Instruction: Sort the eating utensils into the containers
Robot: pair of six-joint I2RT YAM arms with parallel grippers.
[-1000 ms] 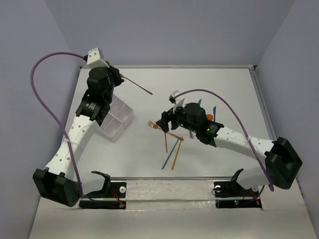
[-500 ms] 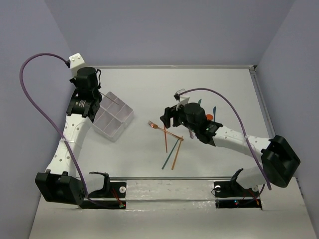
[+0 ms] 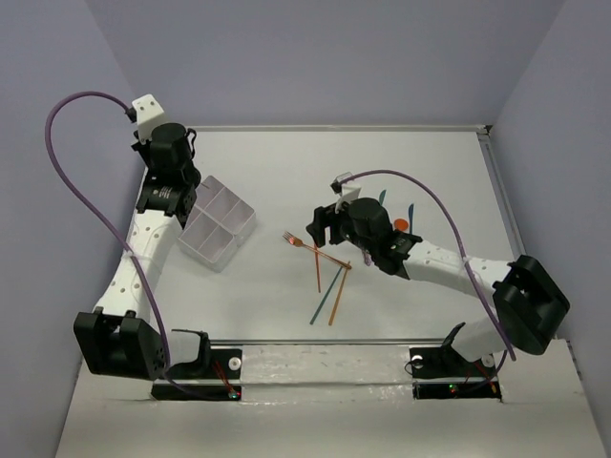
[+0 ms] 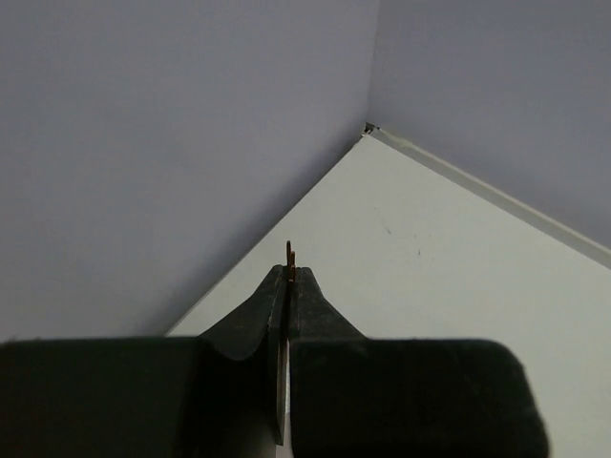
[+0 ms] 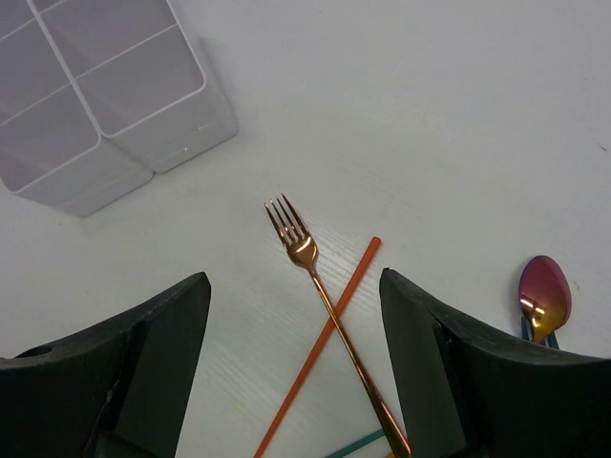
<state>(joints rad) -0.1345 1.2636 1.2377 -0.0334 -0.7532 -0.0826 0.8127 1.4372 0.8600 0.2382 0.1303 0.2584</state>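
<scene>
My left gripper [image 3: 178,149] is near the table's far left corner, beyond the translucent divided tray [image 3: 218,225]. In the left wrist view its jaws [image 4: 289,272] are shut on a thin copper utensil; only the tip [image 4: 289,251] shows. My right gripper [image 3: 321,229] is open above a copper fork [image 3: 304,244]. In the right wrist view the fork [image 5: 307,256] lies between the open fingers [image 5: 153,353], crossing over an orange-red stick [image 5: 329,334]. A copper-bowled spoon [image 5: 544,296] lies to the right. The tray [image 5: 105,95] shows at the upper left.
Red, teal and orange sticks [image 3: 329,291] lie fanned out in front of the fork. More teal pieces [image 3: 410,210] show behind the right arm. A raised rim [image 4: 477,181] and purple walls bound the table. Purple cables loop over both arms.
My left gripper has swung from above the tray toward the far left corner, with the copper utensil still in it. My right gripper has shifted slightly over the fork.
</scene>
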